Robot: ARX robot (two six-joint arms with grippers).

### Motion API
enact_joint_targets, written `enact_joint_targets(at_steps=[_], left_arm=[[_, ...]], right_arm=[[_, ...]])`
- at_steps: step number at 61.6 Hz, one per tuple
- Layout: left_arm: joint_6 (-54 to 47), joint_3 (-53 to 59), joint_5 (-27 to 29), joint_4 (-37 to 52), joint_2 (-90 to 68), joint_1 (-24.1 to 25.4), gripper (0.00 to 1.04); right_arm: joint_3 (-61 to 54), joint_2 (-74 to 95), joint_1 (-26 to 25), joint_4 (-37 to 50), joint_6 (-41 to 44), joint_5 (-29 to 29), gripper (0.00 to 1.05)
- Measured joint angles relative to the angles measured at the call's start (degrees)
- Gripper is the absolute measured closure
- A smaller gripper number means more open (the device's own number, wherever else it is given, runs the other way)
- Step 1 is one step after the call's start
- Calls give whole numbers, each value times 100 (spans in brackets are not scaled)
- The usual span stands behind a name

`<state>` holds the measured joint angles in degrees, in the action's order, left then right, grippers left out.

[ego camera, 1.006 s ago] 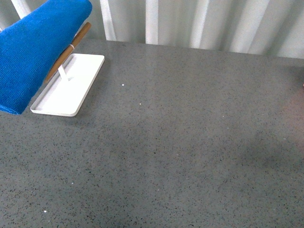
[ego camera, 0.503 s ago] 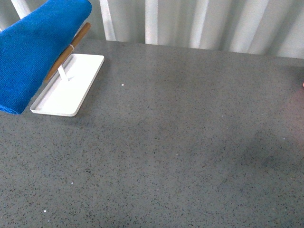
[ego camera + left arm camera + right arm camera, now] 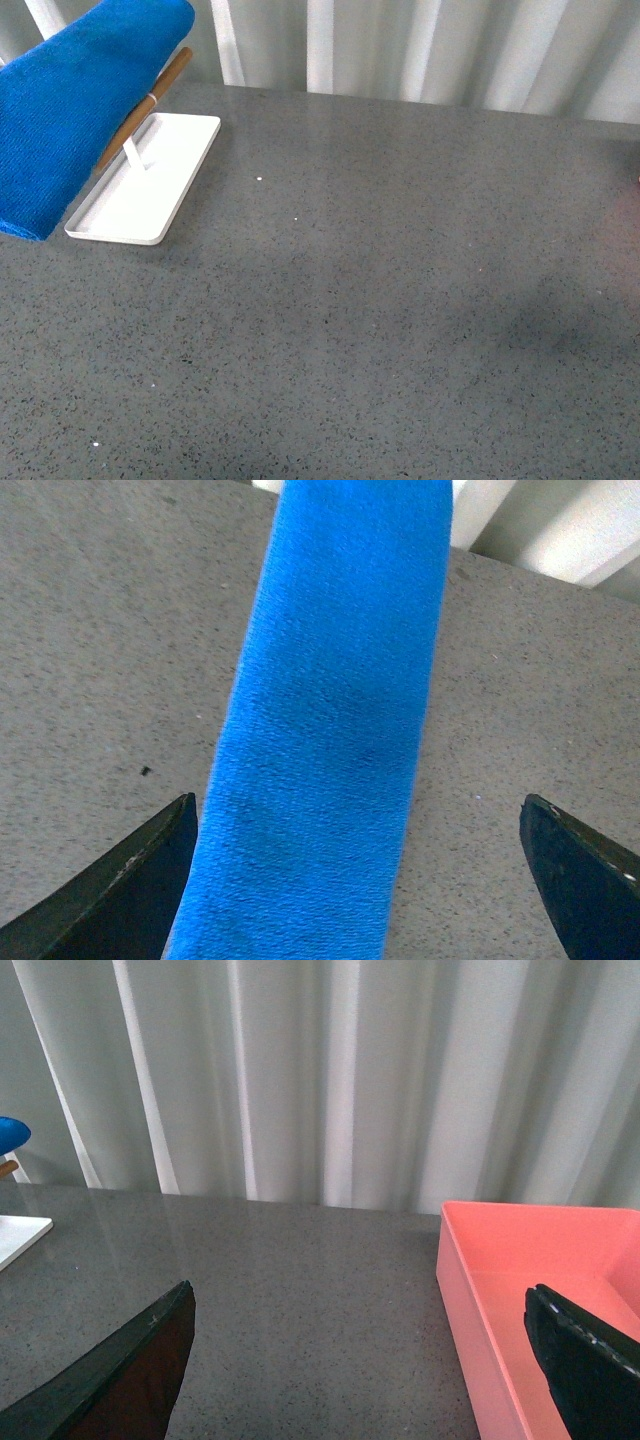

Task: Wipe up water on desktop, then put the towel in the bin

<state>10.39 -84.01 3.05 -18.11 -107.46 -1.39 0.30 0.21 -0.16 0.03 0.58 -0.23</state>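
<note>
The towel (image 3: 70, 110) is a thick bright blue cloth draped over a wooden rod (image 3: 150, 100) at the far left of the desktop (image 3: 400, 300). In the left wrist view the towel (image 3: 330, 730) runs as a long blue band between the fingers of my left gripper (image 3: 355, 810). That gripper is open and its dark fingers (image 3: 140, 880) stand apart from the cloth. My right gripper (image 3: 358, 1295) is open over bare desktop, with the pink bin (image 3: 540, 1250) beside one finger. No water stands out on the speckled surface. Neither arm shows in the front view.
A white rectangular tray (image 3: 150, 190) lies under the rod, and a thin white post rises from it. Pale curtains (image 3: 420, 50) close off the far edge of the desktop. A few tiny white specks (image 3: 259, 179) dot the surface.
</note>
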Motion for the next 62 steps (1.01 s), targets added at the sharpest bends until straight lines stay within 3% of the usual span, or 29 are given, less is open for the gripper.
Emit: enact_joint_targets(at_steps=[16, 34, 62], left_arm=[[138, -269, 70, -42, -479, -170, 7], [-505, -492, 610, 717, -1027, -155, 7], [-979, -619, 595, 1056, -1572, -140, 7]], right_arm=[[0, 0, 0, 0, -2, 0, 7], [0, 0, 0, 0, -2, 0, 7], [0, 0, 0, 0, -2, 0, 7]])
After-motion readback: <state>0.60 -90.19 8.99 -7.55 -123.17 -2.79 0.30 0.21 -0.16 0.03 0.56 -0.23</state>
